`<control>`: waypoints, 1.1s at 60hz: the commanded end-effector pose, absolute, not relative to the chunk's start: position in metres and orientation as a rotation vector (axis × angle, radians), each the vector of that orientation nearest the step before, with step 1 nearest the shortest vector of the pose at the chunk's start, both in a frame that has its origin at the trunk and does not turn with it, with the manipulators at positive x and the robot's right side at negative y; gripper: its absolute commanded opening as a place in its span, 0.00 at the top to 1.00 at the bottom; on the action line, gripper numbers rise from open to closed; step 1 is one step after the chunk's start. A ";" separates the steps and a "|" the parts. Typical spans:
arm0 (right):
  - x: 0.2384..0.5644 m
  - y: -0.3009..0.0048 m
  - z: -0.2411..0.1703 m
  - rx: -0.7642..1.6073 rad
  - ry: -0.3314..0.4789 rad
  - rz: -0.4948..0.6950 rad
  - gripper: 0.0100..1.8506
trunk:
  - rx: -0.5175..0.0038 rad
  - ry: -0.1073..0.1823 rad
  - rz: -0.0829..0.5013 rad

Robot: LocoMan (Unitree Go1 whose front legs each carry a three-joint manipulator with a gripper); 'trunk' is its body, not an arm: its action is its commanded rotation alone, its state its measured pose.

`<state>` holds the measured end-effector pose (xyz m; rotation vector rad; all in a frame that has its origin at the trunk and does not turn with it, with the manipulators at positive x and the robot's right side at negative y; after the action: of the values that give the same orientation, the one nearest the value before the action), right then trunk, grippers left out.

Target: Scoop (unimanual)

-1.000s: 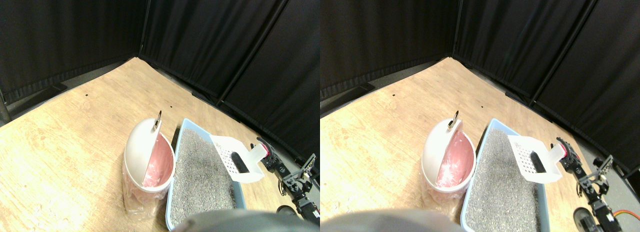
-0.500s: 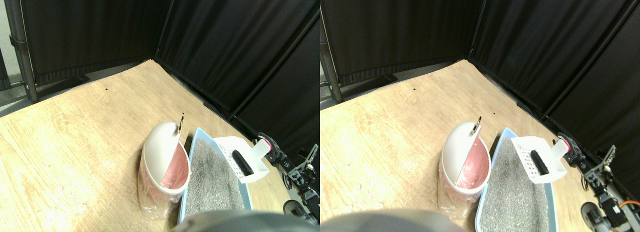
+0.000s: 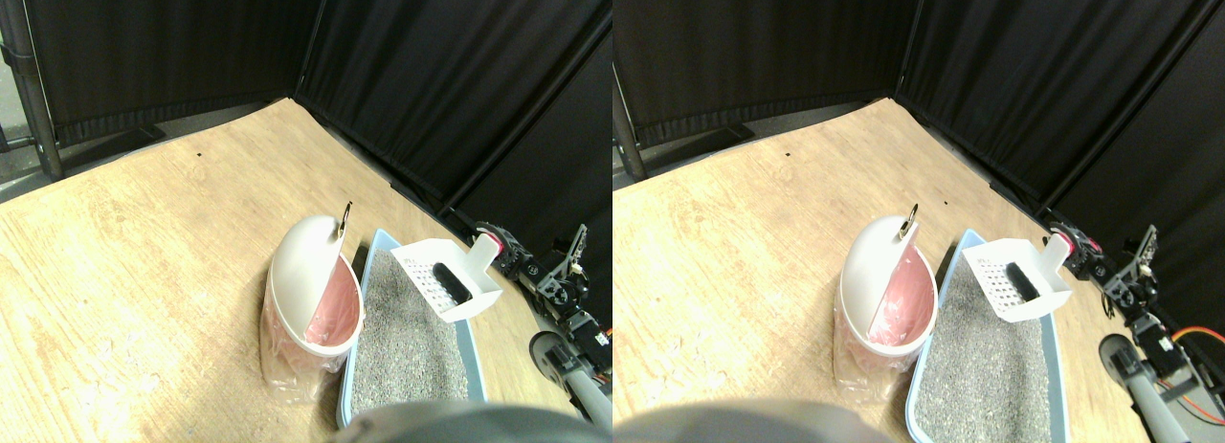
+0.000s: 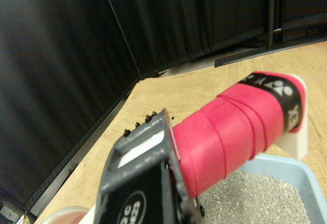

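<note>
A white slotted scoop (image 3: 476, 296) hangs above the far right part of the blue litter box (image 3: 380, 238), which is filled with grey litter (image 3: 402, 338). A dark lump (image 3: 448, 281) lies in the scoop. My right gripper (image 3: 504, 253) is shut on the scoop's red-wrapped handle (image 3: 489, 240), just past the box's right rim. In the wrist view the red handle (image 4: 230, 132) runs beside the dark jaw frame, with the litter box (image 4: 286, 188) beyond it. A pink bin (image 3: 330, 319) with a white swing lid (image 3: 299, 261) stands touching the box's left side.
The wooden floor (image 3: 144, 242) stretches left and back to black curtain walls (image 3: 431, 70). A metal post (image 3: 27, 89) stands at the far left. My arm's links and cables (image 3: 565, 299) lie to the right of the litter box.
The camera has shifted, so the whole picture has moved. The scoop, with the lump in it, now hangs a little closer to the bin, and the gripper keeps its hold on the handle.
</note>
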<state>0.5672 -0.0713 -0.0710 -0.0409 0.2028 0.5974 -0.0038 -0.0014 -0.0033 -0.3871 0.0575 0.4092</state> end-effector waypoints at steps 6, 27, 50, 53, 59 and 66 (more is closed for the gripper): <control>0.568 -0.055 -0.062 -0.049 0.141 0.651 0.97 | -0.405 0.061 0.491; 0.564 -0.055 -0.055 -0.135 0.100 0.702 0.97 | -0.425 0.054 0.502; 0.552 -0.036 -0.046 -0.277 0.056 0.726 0.97 | -0.437 0.044 0.527; 0.552 -0.036 -0.047 -0.275 0.057 0.721 0.97 | -0.440 0.045 0.530; 0.550 -0.031 -0.048 -0.273 0.073 0.712 0.97 | -0.443 0.043 0.534; 0.546 -0.024 -0.047 -0.293 0.047 0.698 0.97 | -0.445 0.040 0.535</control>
<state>0.5500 -0.0321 -0.0540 -0.3026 0.1009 0.6993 -0.0044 -0.0012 -0.0028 -0.4158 0.0536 0.4119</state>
